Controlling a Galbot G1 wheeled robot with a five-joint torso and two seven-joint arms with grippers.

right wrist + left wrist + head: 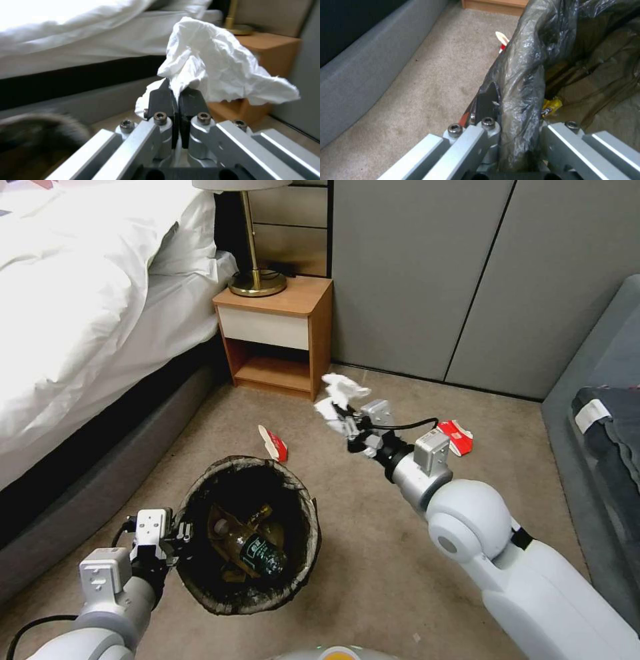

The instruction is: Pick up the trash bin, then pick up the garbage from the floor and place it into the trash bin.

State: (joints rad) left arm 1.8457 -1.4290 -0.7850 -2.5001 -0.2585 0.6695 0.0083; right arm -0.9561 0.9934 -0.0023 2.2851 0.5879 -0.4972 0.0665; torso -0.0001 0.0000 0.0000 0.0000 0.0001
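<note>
White-sheeted bed [80, 300], wooden nightstand [275, 337] with brass lamp [257, 280], grey sofa [600, 400].

head view looks down from high across the floor [373, 553]; left wrist sits tight against the trash bin [520, 82] rim; right wrist looks low toward the bed [66, 37], sharing the nightstand [277, 337].

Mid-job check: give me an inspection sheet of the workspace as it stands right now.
Surface: beige carpet, faintly stained.
Job's things: trash bin with dark liner, held tilted; bottle, tan carton and yellow wrapper inside. White tissue lifted. Red-and-white cups on the carpet.
Clutter: dark cloth on the sofa.
Grippers: left gripper shut on the bin's rim; right gripper shut on the tissue.
Cables: black cable looping at the right wrist.
Surroundings: bed, nightstand with lamp, grey wall panels.
</note>
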